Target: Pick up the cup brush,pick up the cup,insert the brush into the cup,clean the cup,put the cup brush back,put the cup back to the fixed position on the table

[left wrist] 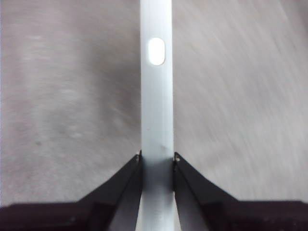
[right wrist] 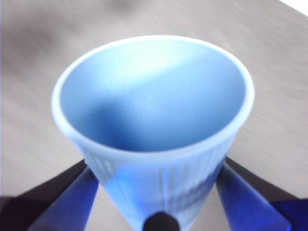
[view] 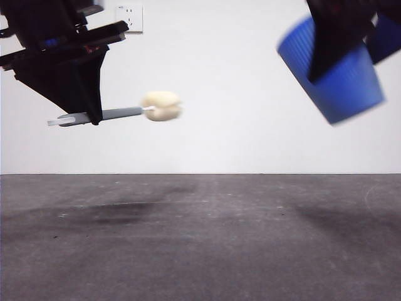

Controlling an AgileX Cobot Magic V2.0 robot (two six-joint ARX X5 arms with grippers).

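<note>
left tool point(left wrist: 157, 161) clamped on stiff cup brush point(view: 119, 113) handle | right tool point(right wrist: 156, 185) pinched light, squashy-looking cup point(right wrist: 154, 120) low on its ribs | both well above table point(view: 200, 251)

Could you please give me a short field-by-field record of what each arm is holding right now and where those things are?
left gripper: shut on the cup brush, held about level in the air, sponge head toward the cup
right gripper: shut on the cup, held tilted in the air
brush and cup: apart, brush already back out
cup interior: looks empty
table: below both, touching neither
</note>
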